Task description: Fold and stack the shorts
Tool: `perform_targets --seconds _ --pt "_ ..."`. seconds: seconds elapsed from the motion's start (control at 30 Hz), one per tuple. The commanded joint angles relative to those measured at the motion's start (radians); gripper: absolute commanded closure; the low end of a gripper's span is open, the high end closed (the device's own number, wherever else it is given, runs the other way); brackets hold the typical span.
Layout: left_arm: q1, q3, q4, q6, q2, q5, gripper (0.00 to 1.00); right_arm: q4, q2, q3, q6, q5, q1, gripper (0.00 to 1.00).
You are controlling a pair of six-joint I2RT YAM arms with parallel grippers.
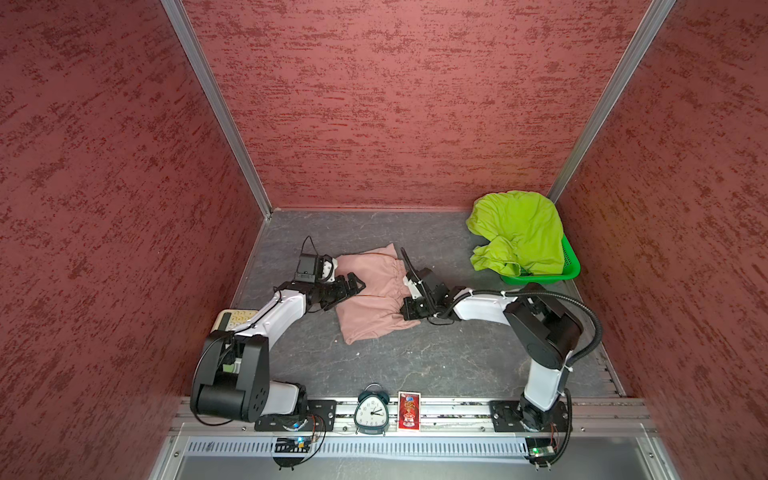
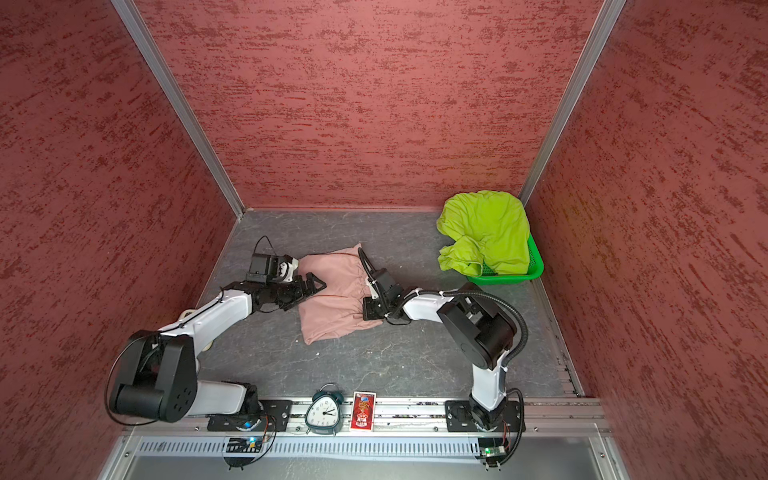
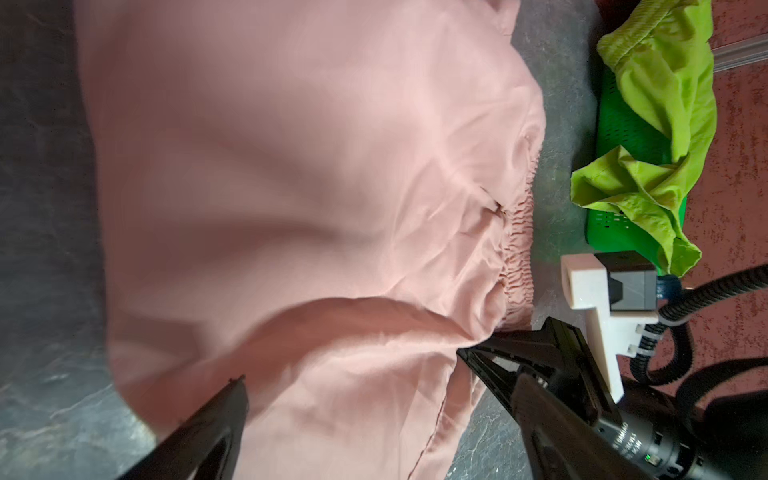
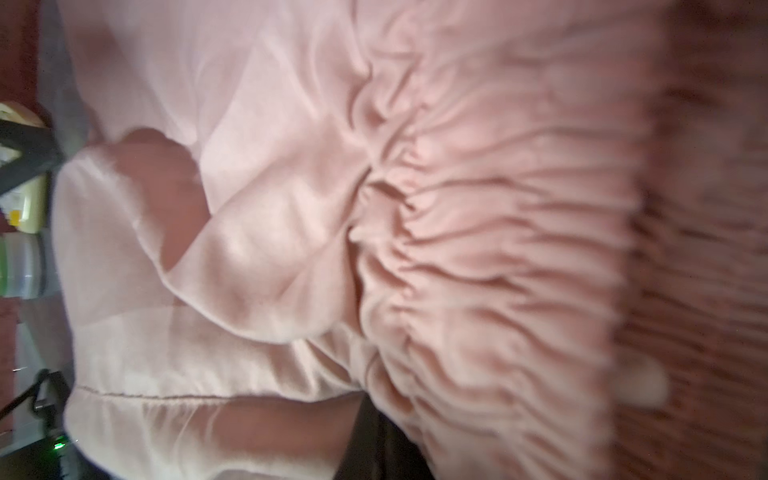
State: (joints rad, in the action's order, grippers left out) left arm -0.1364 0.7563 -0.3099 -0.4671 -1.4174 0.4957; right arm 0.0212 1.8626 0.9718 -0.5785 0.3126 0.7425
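"Left wrist view: fabric?"
"Thin, smooth pink shorts [image 3: 291, 199], creased, ruched elastic waistband, flat on grey marbled table [image 1: 415, 361]. Crumpled green shorts [image 3: 656, 124] draped over perforated plastic basket [image 3: 619, 120], far right corner."
"Counts?"
"Two shorts, one basket, one clock [image 1: 371, 411], two grippers."
"Claws?"
"Left gripper [image 1: 347, 293] spread wide over pink shorts' left edge, grasping nothing. Right gripper [image 3: 467, 353] clenched, pinching pink fabric beside waistband."

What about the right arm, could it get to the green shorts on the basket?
Probably yes, but not right away. The green shorts sit close by on the basket with bare table between, yet the right pincer is shut on the pink shorts.
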Motion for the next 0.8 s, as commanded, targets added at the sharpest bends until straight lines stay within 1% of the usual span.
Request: perform_targets --seconds 0.0,0.1,0.17,0.23,0.37,0.47,0.57,0.63,0.77 --pt "-0.015 0.003 0.074 -0.002 -0.043 0.001 0.01 -0.005 0.007 0.014 -0.037 0.052 0.020 0.91" --pt "-0.017 0.033 0.036 0.028 -0.049 -0.014 0.01 0.097 -0.068 0.086 0.052 -0.048 0.023 0.82" --pt "-0.017 0.058 -0.004 0.051 -0.029 -0.035 0.01 0.147 -0.120 0.133 0.098 -0.114 0.021 0.70" --pt "-0.017 0.078 -0.037 0.071 -0.007 -0.058 0.01 0.185 -0.135 0.182 0.136 -0.182 0.023 0.61" --pt "-0.015 0.104 -0.089 0.095 0.032 -0.091 0.01 0.160 -0.098 0.244 0.170 -0.204 0.019 0.58" --pt "-0.012 0.115 -0.122 0.095 0.066 -0.095 0.01 0.127 -0.025 0.286 0.168 -0.203 0.001 0.55" --pt "-0.009 0.118 -0.148 0.094 0.120 -0.098 0.01 0.124 0.076 0.321 0.176 -0.200 -0.024 0.48" --pt "-0.007 0.125 -0.169 0.092 0.160 -0.101 0.00 0.183 0.120 0.347 0.239 -0.236 -0.019 0.43" --pt "0.005 0.154 -0.225 0.095 0.218 -0.076 0.01 0.214 0.063 0.303 0.365 -0.280 0.021 0.33"
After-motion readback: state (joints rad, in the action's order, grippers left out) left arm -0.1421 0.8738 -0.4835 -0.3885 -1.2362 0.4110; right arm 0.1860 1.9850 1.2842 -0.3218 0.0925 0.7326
